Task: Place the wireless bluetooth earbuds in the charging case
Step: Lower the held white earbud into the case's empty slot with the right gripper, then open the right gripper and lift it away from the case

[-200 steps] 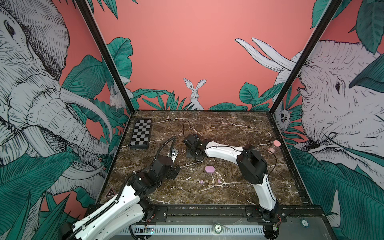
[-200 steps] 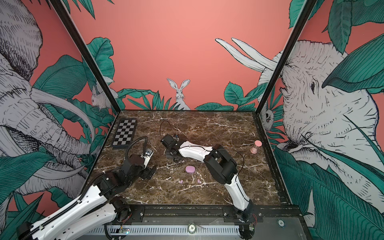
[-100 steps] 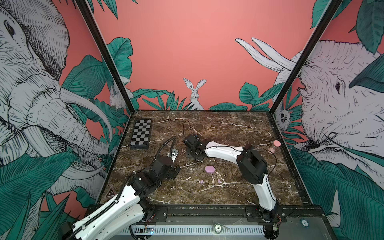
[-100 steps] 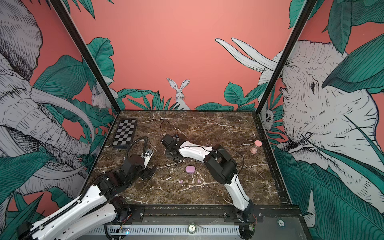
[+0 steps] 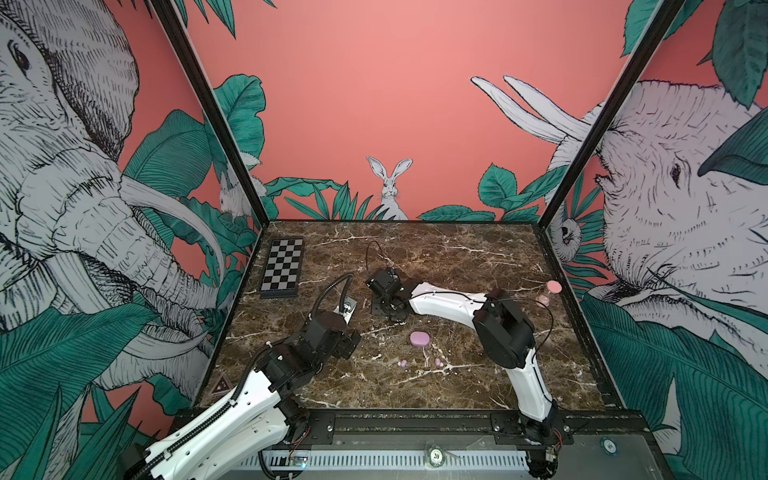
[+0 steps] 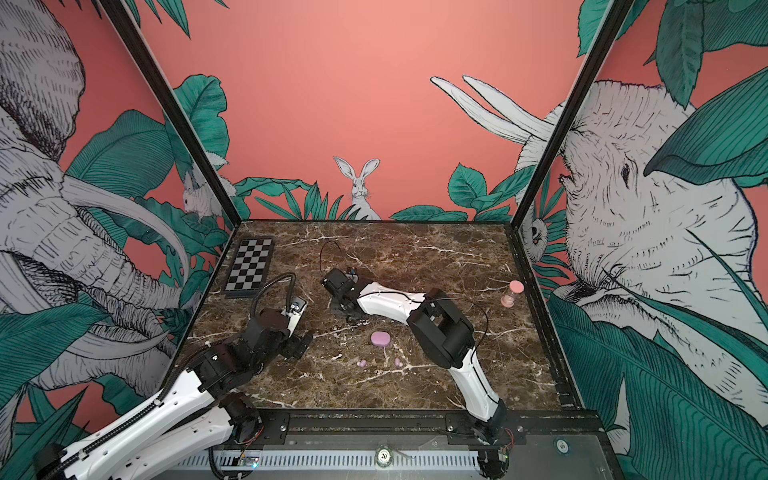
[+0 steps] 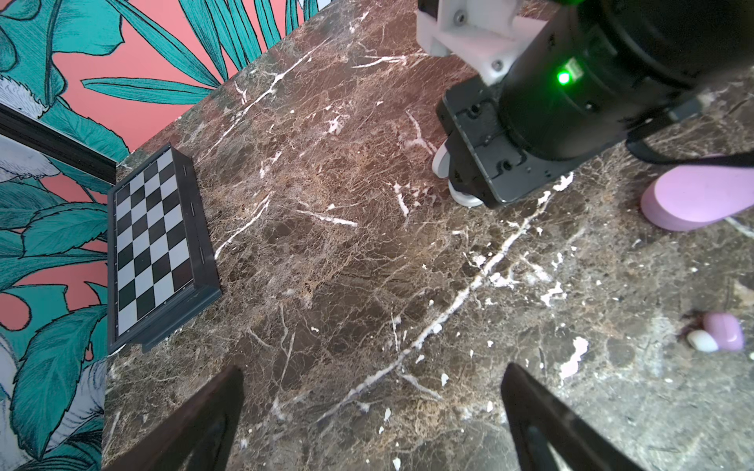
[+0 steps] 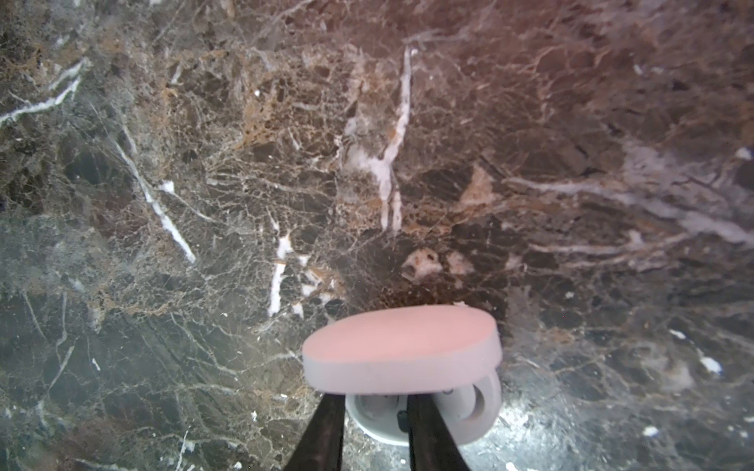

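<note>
In the right wrist view a white charging case stands open, its lid [image 8: 402, 346] raised over the base [image 8: 469, 412]. My right gripper [image 8: 375, 403] reaches down into the base, jaws a little apart, and I make out no earbud between them. Both top views show that gripper [image 5: 392, 309] reaching left of centre, with the white case hidden under it. A closed lilac charging case [image 5: 419, 338] lies nearer the front, with two lilac earbuds [image 5: 402, 363] [image 5: 438, 362] loose on the marble beside it. My left gripper [image 7: 373, 407] hovers open and empty over bare marble.
A folded chessboard [image 5: 282, 268] lies at the back left. A pink hourglass [image 5: 548, 293] stands near the right wall. The left wrist view shows the right gripper's dark body [image 7: 510, 155] with the white case [image 7: 463, 197] under it.
</note>
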